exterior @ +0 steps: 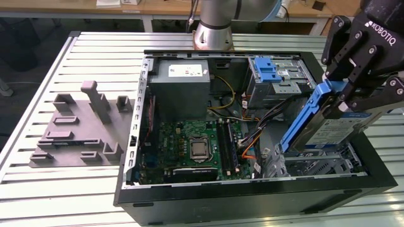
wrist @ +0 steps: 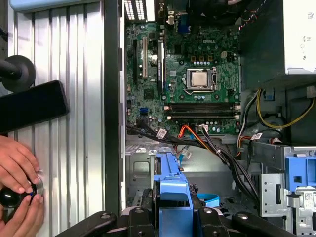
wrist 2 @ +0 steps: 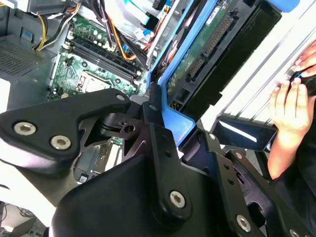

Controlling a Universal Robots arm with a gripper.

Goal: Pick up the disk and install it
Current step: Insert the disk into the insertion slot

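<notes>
Slatted grey metal table; wooden desk behind.

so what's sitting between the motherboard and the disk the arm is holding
A bundle of black and orange cables lies between the motherboard and the disk, seen in the exterior view and the first wrist view.
</notes>
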